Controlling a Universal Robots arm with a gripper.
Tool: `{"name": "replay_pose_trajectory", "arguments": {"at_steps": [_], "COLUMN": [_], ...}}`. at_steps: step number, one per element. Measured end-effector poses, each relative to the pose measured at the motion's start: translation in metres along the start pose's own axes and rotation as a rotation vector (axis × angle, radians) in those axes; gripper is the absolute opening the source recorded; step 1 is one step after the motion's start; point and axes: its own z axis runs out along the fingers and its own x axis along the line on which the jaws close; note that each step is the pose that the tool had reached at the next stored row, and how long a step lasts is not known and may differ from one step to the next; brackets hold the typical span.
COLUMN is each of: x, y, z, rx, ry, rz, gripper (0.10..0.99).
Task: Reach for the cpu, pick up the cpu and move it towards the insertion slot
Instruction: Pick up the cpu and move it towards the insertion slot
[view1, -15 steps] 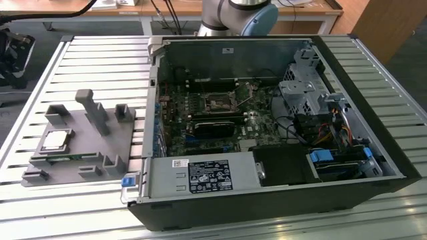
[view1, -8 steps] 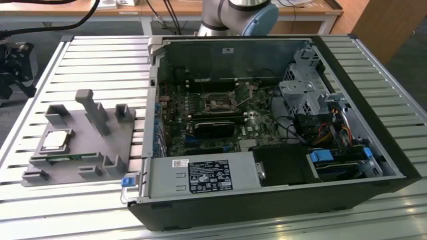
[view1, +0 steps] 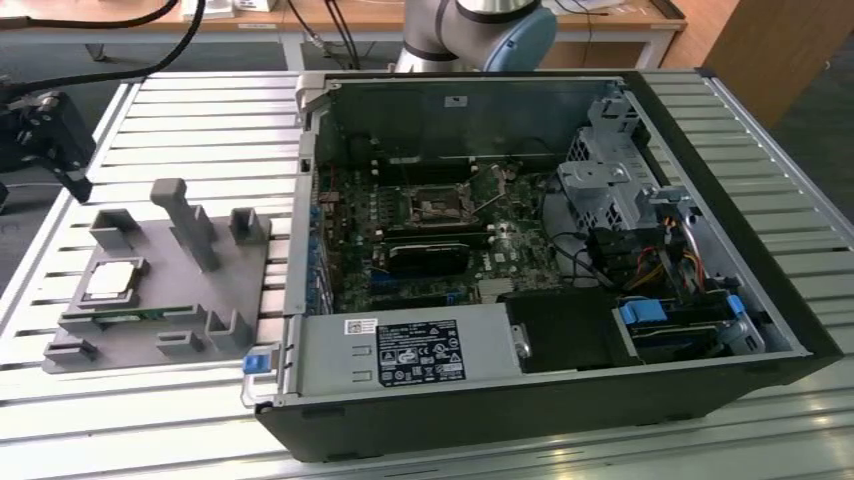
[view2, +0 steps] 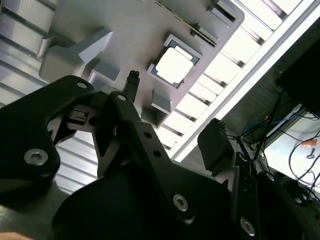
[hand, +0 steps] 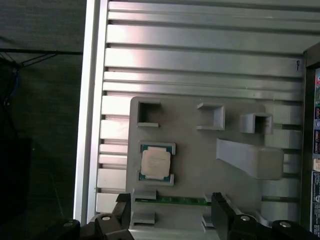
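The cpu (view1: 114, 280) is a small silvery square chip lying flat in its pocket on the grey fixture plate (view1: 200, 300), at the exterior view's left. Both wrist views look down on the cpu (hand: 156, 163) (view2: 173, 66). My gripper (hand: 170, 204) (view2: 172, 112) hovers well above the plate, open, its black fingers (hand: 217, 202) spread wide with nothing between them. In the exterior view the black gripper body (view1: 47, 140) hangs at the left edge. The insertion slot (view1: 434, 207) is the square black socket on the motherboard inside the open case.
The open computer case (view1: 534, 390) fills the exterior view's right, beside the plate. A tall grey fin (view1: 187, 225) and several raised blocks stand on the plate. A narrow green circuit strip (hand: 172, 200) lies just beside the cpu. The slatted metal table (hand: 200, 60) ends beyond the plate.
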Motion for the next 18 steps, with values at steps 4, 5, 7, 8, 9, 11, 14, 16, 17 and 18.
{"name": "replay_pose_trajectory", "arguments": {"at_steps": [4, 5, 7, 8, 9, 11, 14, 16, 17, 18], "x": [0.0012, 0.0012, 0.0012, 0.0012, 0.0013, 0.0013, 0.0014, 0.0013, 0.0014, 0.0013], "y": [-0.0012, -0.0017, -0.0027, -0.0032, -0.0038, -0.0048, -0.0057, -0.0061, -0.0063, -0.0065], "z": [0.0072, 0.009, 0.0127, 0.0144, 0.0162, 0.0199, 0.0251, 0.0289, 0.0307, 0.0325], "rx": [0.0, 0.0, 0.0, 0.0, 0.0, 0.0, 0.0, 0.0, 0.0, 0.0], "ry": [0.0, 0.0, 0.0, 0.0001, 0.0001, 0.0, 0.0001, 0.0, 0.0001, 0.0001], "rz": [0.0, 0.0, -0.001, -0.001, -0.001, -0.001, -0.002, -0.002, -0.002, -0.002], "gripper": [0.765, 0.765, 0.765, 0.765, 0.765, 0.765, 0.765, 0.765, 0.765, 0.765]}}
